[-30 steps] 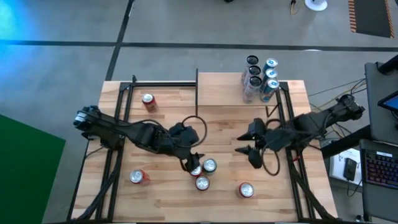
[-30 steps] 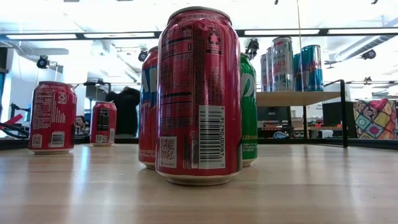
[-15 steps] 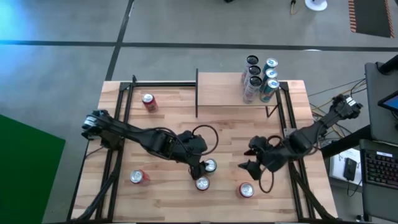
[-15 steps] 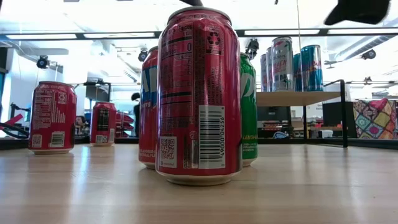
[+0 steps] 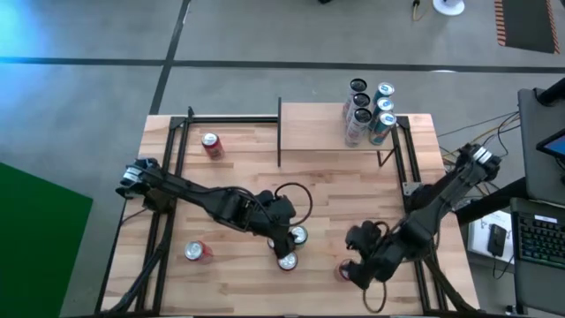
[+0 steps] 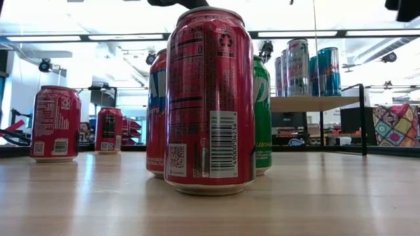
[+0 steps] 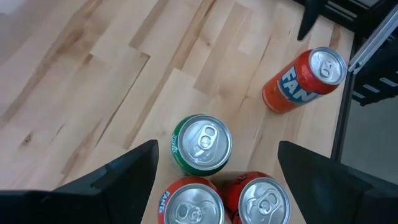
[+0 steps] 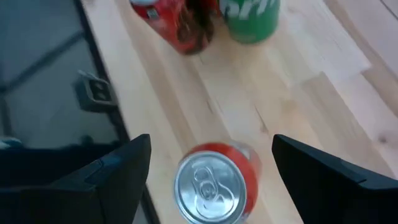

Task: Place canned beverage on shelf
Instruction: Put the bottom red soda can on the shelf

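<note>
Your right gripper (image 5: pixel 355 262) hangs over the red can (image 5: pixel 348 269) near the worktop's front edge, towards its right corner. Its jaws stand wide apart, and in its wrist view the can (image 8: pixel 214 182) stands upright between the two fingers (image 8: pixel 115 171), touching neither; nothing is gripped.

Your left gripper (image 5: pixel 284 248) sits above the cluster of three cans (image 5: pixel 293 247) near the middle of the front edge, jaws also spread and empty. From its wrist you look down on the green can (image 7: pixel 202 142) with two red ones just beside it, touching or nearly so, all between the fingers (image 7: pixel 127 177). An orange can (image 7: pixel 305 78) stands apart from them.

The shelf (image 5: pixel 313 128) stands at the worktop's back edge, right of centre, with a group of tall cans (image 5: pixel 366 110) gathered at its right end. Two more red cans stand on the worktop (image 5: pixel 229 177): one (image 5: pixel 210 143) near the back left corner, one (image 5: pixel 196 252) near the front left corner.

The worktop is pale butcher-block wood on a black frame. Around it you have a grey floor, a green panel to the left, and a desk with a keyboard (image 5: pixel 538 234) to the right. The low view shows bright ceiling lights behind the cans.
</note>
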You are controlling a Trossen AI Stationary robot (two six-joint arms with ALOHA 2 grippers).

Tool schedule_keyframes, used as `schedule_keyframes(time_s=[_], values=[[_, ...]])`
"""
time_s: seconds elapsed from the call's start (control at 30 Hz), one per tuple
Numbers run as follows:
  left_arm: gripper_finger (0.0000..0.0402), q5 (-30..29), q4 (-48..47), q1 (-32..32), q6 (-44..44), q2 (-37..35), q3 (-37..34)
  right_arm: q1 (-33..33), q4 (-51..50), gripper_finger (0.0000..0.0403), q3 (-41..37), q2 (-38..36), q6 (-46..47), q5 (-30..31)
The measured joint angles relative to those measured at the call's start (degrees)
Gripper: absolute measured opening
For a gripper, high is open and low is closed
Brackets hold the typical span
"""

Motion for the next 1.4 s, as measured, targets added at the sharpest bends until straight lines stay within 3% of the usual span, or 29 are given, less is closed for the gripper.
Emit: schedule_keyframes(time_s=[0.2,0.33,0.5,0.73,1.0,1.2,1.4], values=[[0.0316,0.0,0.0,0.0,0.0,0.0,0.0,0.2,-13.3,0.0325,13.4,7.0,0.8,-1.6],[0.0316,0.1,-0.1,-0.1,0.0,0.0,0.0,0.3,-19.5,0.0325,18.0,10.7,0.6,-3.1],[0.0316,1.0,-0.5,-0.5,2.7,0.0,0.0,1.2,-19.9,0.0340,18.3,13.7,2.4,-5.4],[0.0316,1.1,-0.3,-1.4,12.1,-0.3,0.0,2.7,-19.9,0.0359,18.4,14.7,11.6,-5.7],[0.0316,1.7,-3.7,-3.5,13.1,-1.4,0.0,2.7,-20.1,0.0359,17.7,16.6,23.4,-5.9],[0.0316,-3.5,-5.9,-7.8,14.7,-2.1,0.0,2.7,-21.4,0.0359,17.7,18.7,31.2,-5.9],[0.0316,-4.6,-5.9,-8.2,15.6,-2.1,0.0,2.6,-21.4,0.0349,17.4,20.6,35.6,-6.4]])
